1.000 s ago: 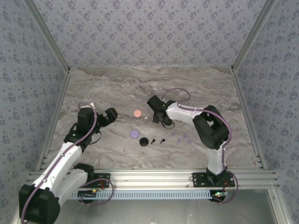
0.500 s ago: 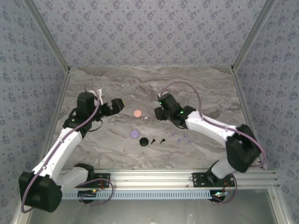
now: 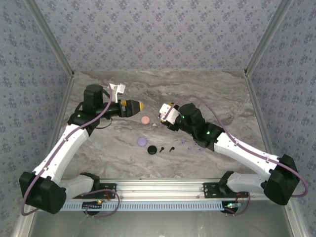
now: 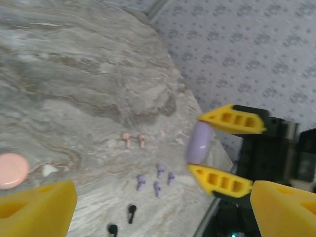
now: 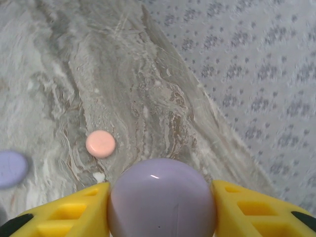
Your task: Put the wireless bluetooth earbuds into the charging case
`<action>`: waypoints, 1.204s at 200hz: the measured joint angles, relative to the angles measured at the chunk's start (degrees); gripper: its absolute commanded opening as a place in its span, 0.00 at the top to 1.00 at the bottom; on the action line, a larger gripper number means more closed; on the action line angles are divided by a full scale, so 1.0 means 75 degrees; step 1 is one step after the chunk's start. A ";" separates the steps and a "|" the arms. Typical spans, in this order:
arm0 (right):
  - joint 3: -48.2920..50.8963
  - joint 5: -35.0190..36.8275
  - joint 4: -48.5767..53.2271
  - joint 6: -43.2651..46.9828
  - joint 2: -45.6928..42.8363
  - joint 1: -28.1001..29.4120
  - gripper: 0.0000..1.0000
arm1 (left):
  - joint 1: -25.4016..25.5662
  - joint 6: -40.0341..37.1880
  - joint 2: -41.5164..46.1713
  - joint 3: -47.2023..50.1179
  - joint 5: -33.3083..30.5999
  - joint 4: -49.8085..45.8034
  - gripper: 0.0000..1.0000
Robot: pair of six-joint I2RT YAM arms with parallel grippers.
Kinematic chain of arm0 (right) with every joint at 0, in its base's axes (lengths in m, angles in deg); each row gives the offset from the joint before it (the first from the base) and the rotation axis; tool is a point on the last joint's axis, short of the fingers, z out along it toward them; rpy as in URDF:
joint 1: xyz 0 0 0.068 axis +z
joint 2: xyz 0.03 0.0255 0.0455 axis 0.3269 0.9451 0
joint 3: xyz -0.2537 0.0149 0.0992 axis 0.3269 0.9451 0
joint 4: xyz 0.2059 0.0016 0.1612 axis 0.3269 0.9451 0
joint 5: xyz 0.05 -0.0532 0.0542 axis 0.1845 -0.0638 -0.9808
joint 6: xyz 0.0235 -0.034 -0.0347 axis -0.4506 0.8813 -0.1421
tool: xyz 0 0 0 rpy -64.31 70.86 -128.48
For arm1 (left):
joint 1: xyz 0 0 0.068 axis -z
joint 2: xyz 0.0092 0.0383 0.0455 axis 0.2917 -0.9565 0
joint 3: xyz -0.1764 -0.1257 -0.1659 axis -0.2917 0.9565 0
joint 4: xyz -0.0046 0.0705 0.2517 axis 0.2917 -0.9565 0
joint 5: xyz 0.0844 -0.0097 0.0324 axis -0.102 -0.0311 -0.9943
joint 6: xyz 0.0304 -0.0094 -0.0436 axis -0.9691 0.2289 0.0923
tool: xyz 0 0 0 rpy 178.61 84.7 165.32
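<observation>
Top external: marbled table (image 3: 207, 94), patterned walls (image 3: 158, 34); left fingers (image 4: 34, 207) apart, right fingers (image 5: 74, 212) around lilac case (image 5: 162, 200).

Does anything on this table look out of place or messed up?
Nothing looks damaged or spilled. The pink earbuds, purple earbuds and black earbuds lie loose in small groups on the table, and the right gripper holds a lilac round case in its jaws.

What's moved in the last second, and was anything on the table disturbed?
The left gripper has swung right and farther out, toward the right gripper, jaws open. The right arm has stretched out low, elbow dropping rightward; its gripper has risen and is shut on a lilac round case. The pink case, purple disc, black case and loose earbuds lie where they were.
</observation>
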State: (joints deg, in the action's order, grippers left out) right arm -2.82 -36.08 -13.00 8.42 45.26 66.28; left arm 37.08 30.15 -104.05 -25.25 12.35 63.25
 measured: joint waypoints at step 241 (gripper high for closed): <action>0.0210 -0.1003 -0.0291 0.1218 -0.0067 -0.0032 0.48 | 0.1915 0.1550 -0.1279 0.1040 -0.0300 0.2891 0.52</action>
State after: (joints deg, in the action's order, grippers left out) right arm -1.25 -43.60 -15.19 17.56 44.75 66.04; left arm 51.44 41.78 -113.64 -17.45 10.10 84.93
